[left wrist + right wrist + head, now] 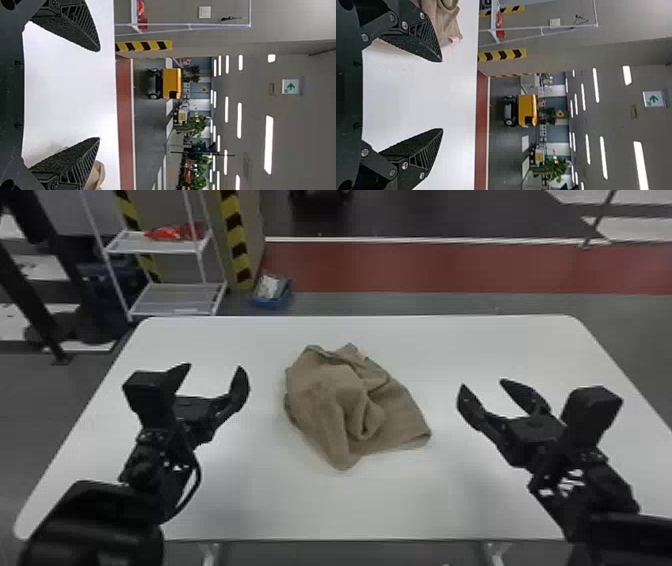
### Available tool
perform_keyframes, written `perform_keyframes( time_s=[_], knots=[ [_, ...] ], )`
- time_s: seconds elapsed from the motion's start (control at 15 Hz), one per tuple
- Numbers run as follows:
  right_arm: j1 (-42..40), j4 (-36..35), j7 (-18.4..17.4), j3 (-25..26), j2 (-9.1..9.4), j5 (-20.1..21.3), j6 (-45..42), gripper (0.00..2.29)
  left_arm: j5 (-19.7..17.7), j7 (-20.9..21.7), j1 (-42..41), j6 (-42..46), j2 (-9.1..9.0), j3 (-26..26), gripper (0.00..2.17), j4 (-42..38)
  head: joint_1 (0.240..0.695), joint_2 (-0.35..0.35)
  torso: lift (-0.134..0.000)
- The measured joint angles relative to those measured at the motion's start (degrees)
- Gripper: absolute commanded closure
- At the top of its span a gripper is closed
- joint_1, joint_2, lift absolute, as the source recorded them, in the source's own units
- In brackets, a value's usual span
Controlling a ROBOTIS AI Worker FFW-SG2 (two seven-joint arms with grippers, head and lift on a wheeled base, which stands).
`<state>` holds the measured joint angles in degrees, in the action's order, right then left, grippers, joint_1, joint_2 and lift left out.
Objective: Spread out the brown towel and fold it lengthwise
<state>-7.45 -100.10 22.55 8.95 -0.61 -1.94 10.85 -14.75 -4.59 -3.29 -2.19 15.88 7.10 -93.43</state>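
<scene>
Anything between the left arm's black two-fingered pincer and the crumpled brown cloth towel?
Just a bare stretch of smooth white tabletop between the left pincer and the brown towel, as the head view shows.

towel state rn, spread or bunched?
Bunched. The brown towel lies crumpled mid-table, with raised folds and a twisted ridge, its outline irregular.

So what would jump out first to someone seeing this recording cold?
Probably the crumpled brown towel, heaped in folds near the middle of the white table. Next, the two black pincers flanking it, both open and apart from the cloth: the left pincer on its left, the right pincer on its right.
</scene>
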Motion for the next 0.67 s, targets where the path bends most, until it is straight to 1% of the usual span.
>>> perform_keyframes(
  time_s=[0.13, 0.27, 0.4, 0.53, 0.67],
  knots=[
    [0.4, 1.1, 1.6, 0.8, 0.00, 0.8, 0.8, 0.30, -0.5, 0.1, -0.4, -3.4, 0.05, 0.0, 0.08, -1.7, 0.695, 0.012, -0.120],
    [0.9, 1.6, 6.8, 0.9, 0.00, 1.5, 4.6, 0.30, -0.6, 0.1, -0.8, -4.9, 0.11, 0.5, 0.09, -2.8, 0.695, 0.020, -0.120],
    [1.1, 1.6, 9.7, 0.4, 0.00, 1.5, 9.8, 0.30, -0.5, 0.1, -0.9, -7.2, 0.12, 1.0, 0.09, -3.1, 0.695, 0.029, -0.120],
    [1.8, 1.9, 10.4, -0.4, 0.00, 1.5, 13.7, 0.32, -0.5, 0.1, -0.9, -8.3, 0.12, 1.2, 0.09, -3.7, 0.695, 0.036, -0.120],
    [3.0, 3.8, 10.9, -0.7, 0.00, 1.2, 14.8, 0.35, -0.3, 0.2, -0.9, -8.5, 0.12, 1.2, 0.09, -3.8, 0.695, 0.044, -0.120]
  ],
)
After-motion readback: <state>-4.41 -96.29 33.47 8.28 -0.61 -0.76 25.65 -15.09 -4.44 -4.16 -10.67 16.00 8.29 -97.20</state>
